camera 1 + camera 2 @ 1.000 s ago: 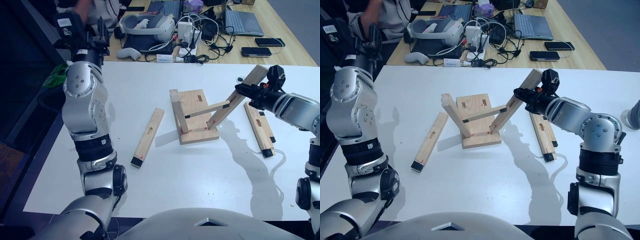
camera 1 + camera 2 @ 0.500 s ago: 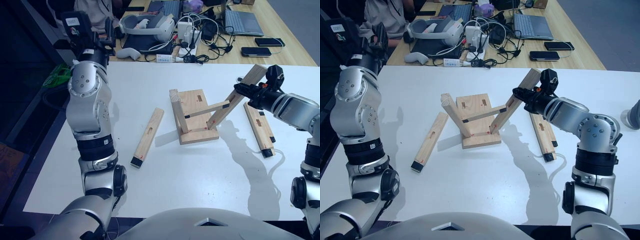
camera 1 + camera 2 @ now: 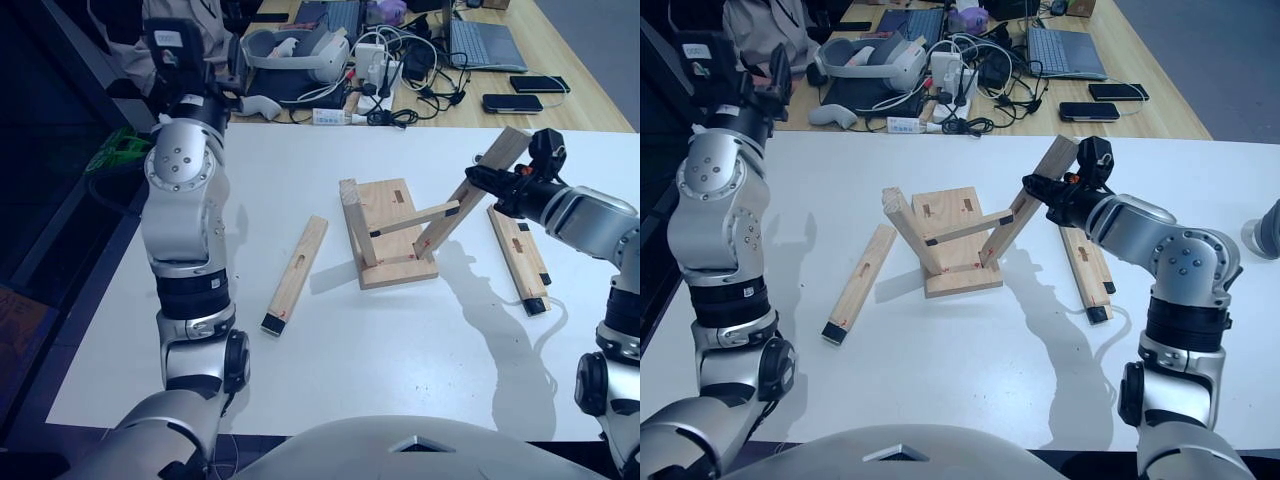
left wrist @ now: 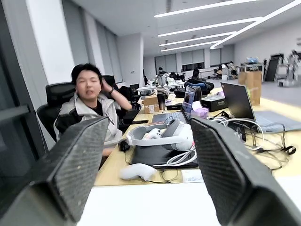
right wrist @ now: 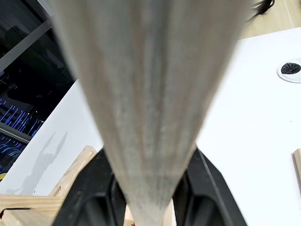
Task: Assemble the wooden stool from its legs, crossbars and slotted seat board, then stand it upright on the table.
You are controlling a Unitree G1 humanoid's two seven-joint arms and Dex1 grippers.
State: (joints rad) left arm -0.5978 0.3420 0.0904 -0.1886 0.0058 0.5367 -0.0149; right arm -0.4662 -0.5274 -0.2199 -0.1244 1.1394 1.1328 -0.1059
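While my left gripper (image 4: 150,160) hangs high, jaws wide and empty, a loose leg (image 3: 297,272) lies below; the seat (image 3: 385,200) bears one fitted leg (image 3: 357,228) and crossbar (image 3: 415,220); my right gripper (image 3: 492,186) clamps a slanting leg (image 3: 507,150). A last leg (image 3: 520,250) lies rightmost; half done, I judge.

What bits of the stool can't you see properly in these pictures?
1. Right wrist view: the held leg is close and blurred, covering where it meets the seat board.
2. Eye views: whether that leg's lower end sits in the seat board's slot is too small to tell.
3. Eye views: the right gripper covers the far end of the loose leg on the table.
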